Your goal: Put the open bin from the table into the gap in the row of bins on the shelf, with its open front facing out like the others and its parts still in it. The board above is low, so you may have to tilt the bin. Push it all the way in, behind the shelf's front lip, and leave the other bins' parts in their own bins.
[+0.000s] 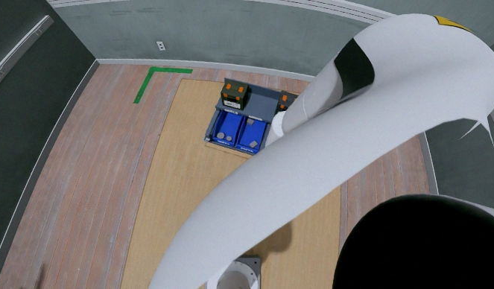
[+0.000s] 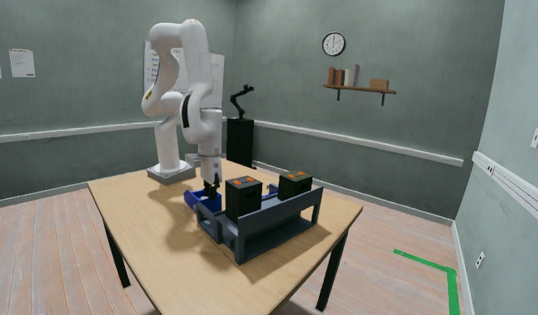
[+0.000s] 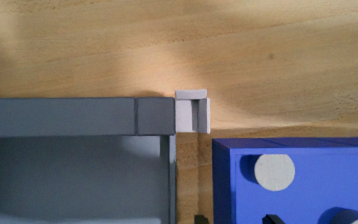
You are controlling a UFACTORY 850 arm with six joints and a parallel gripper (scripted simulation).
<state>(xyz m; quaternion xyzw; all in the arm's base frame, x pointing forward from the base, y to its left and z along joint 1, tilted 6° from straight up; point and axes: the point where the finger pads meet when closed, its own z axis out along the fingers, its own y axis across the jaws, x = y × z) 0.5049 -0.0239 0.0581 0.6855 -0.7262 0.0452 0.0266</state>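
Note:
The open blue bin (image 2: 193, 199) (image 3: 310, 175) stands on the table in front of the shelf (image 1: 264, 105) (image 2: 281, 205) (image 3: 70, 117). Grey round parts (image 3: 274, 172) lie in it. My gripper (image 2: 211, 196) (image 3: 236, 219) points down at the bin's shelf-side end. Its fingers are partly open, with the bin's end wall between them and space on both sides in the wrist view. An empty bay of the shelf shows at the left there. Two blue bins with parts, the left bin (image 1: 228, 124) and the middle bin (image 1: 253, 132), sit in the shelf. The arm hides the table bin in the top view.
Two dark boxes with orange marks, one green-black (image 1: 234, 97) (image 2: 294, 187) and one grey-black (image 1: 285, 100) (image 2: 243, 200), stand on the upper board. A small light grey bracket (image 3: 186, 116) sits at the shelf's front corner, close to the bin's corner.

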